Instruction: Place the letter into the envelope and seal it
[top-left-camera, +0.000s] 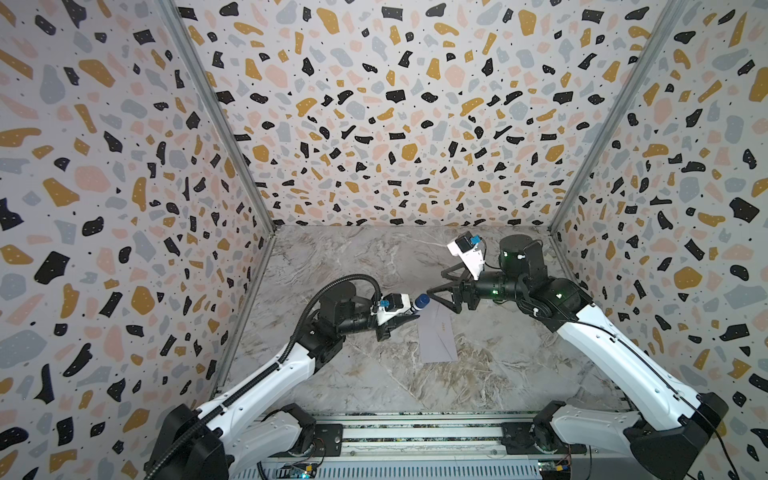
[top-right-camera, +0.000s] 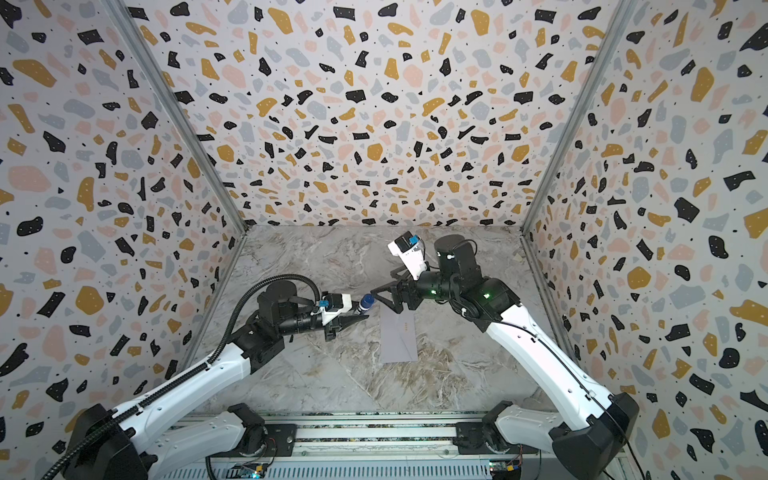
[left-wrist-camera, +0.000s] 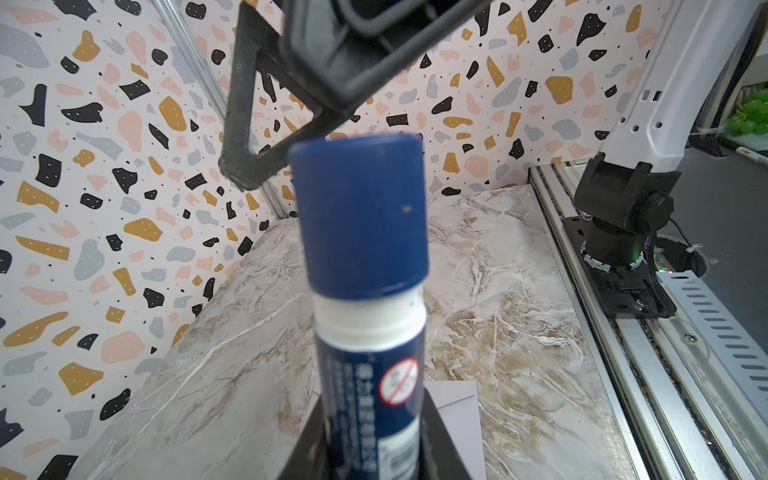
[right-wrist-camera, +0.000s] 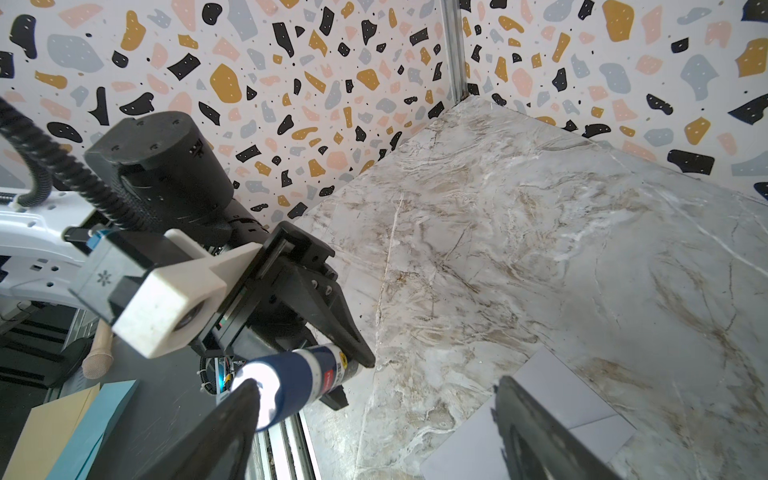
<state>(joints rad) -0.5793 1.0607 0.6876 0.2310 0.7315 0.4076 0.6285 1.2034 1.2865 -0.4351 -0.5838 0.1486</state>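
The envelope (top-left-camera: 438, 338) lay flat on the counter (top-left-camera: 374, 374) near the middle, its long axis running roughly 12 to 6 o'clock in both top views. No tan letter showed anywhere on the counter. Whether it already sat inside the envelope could not be told.

Just off the envelope's far corner, at about 11 o'clock from its middle, a glue stick (top-left-camera: 419, 303) hung in the air. The left end effector (top-left-camera: 413, 315) was clamped on its lower body. The stick's long axis ran from about 8 o'clock at the grip to 2 o'clock at the blue cap (left-wrist-camera: 361, 212), which was on and stood clear of the grip.

The right end effector (top-left-camera: 436, 282) sat right at that cap end, at about 2 o'clock from it, with its jaws spread wide and nothing in them. It was the nearer of the two to the cap and faced back down the stick's axis. In the right wrist view the cap showed against one finger (right-wrist-camera: 224, 428) rather than centred in the gap.

The coming move probably turned on that offset. The right end effector would need to shift sideways until the cap sat between its jaws, close on it, then pull away toward 2 o'clock along the stick's axis while the left held firm.
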